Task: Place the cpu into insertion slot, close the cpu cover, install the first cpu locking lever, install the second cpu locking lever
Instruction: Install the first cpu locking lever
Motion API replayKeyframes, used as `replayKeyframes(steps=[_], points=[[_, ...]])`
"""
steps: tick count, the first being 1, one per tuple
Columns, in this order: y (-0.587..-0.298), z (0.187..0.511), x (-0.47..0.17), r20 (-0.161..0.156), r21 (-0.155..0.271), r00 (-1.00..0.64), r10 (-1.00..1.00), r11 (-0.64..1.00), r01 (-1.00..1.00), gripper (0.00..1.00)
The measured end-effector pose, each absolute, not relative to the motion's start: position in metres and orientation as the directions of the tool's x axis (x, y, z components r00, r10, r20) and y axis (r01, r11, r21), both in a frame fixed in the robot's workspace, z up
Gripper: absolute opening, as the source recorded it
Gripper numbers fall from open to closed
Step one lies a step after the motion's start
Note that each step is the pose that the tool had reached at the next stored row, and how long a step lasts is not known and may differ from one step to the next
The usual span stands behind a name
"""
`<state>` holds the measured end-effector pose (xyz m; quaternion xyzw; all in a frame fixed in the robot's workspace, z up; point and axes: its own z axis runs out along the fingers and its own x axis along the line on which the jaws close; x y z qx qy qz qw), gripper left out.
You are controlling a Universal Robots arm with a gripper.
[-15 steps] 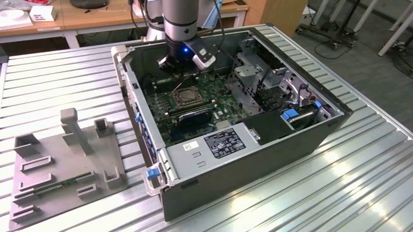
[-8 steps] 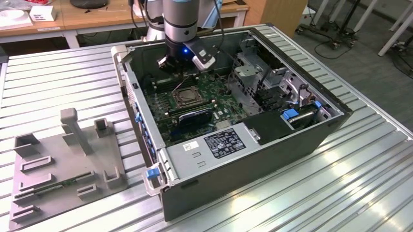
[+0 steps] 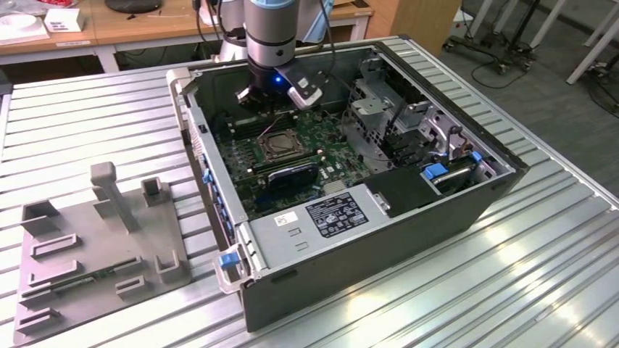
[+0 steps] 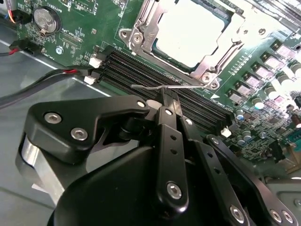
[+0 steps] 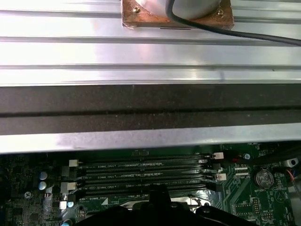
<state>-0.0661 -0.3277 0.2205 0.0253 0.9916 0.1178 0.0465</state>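
- Where's the cpu?
- Upper centre of the second wrist view. The cpu [image 4: 190,30] lies in the insertion slot [image 4: 207,76], with the cpu cover [image 4: 142,30] down around it.
- And the hand?
- The hand [image 4: 168,96] is closed, tips touching the thin locking lever [image 4: 146,86] above the memory slots [image 4: 127,70]. I'd push steadily and keep the rod centred on the tips, so it can't slip off.

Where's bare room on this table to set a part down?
Bare ribbed table lies beyond the grey fixture, beside the computer case, and again before the case at the exterior view's lower right. Inside the case is crowded, the gripper over the motherboard.
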Motion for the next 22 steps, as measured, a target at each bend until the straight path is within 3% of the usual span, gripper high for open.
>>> replayKeyframes(steps=[22], points=[[-0.329, 0.202, -0.062, -0.086, 0.239, -0.994, 0.063, 0.97, 0.04, 0.11]])
